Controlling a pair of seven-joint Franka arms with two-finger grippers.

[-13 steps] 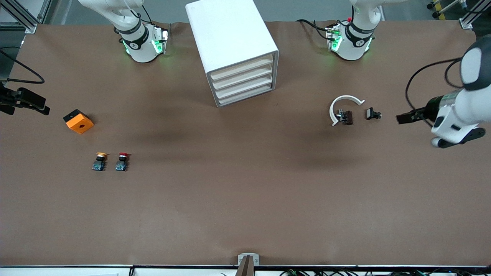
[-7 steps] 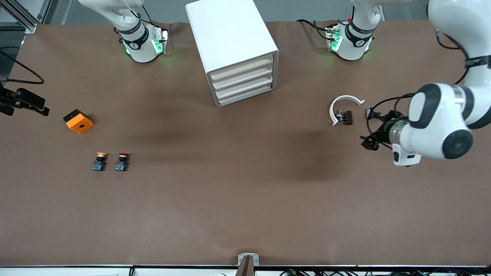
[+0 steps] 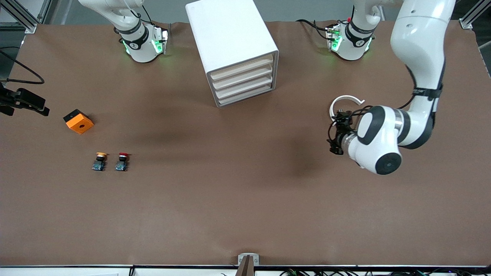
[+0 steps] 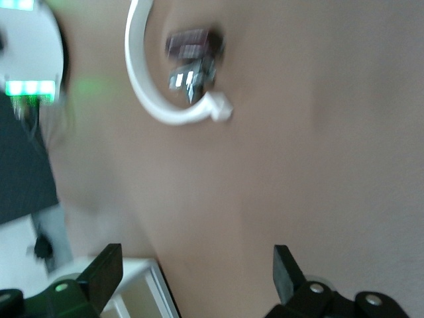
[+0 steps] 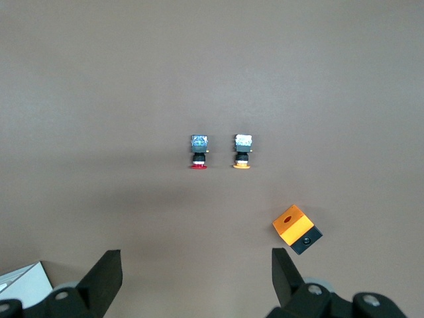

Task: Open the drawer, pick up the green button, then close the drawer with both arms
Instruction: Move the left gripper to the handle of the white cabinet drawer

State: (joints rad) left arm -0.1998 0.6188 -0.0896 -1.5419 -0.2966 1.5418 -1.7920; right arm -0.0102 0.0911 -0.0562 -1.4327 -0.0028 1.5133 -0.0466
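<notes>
The white drawer cabinet (image 3: 234, 50) stands between the arms' bases, and all its drawers (image 3: 243, 82) are shut. The green-capped button is out of view. My left gripper (image 3: 336, 142) is open and empty. It hangs over the bare table beside a white C-shaped ring (image 3: 345, 100) and a small dark part (image 3: 344, 116). The left wrist view shows its spread fingers (image 4: 106, 271), the ring (image 4: 149, 99), the dark part (image 4: 192, 56) and a cabinet corner (image 4: 142, 291). My right gripper (image 3: 42, 108) is open and empty. It waits over the table edge at the right arm's end.
An orange block (image 3: 78, 121) lies near the right gripper. A yellow-capped button (image 3: 100, 161) and a red-capped button (image 3: 122, 161) stand nearer the front camera. The right wrist view shows the block (image 5: 296, 228), the yellow button (image 5: 243, 151) and the red button (image 5: 199, 152).
The left arm has swung in from its end of the table toward the middle. It now covers the small black piece beside the ring. The right arm has not moved.
</notes>
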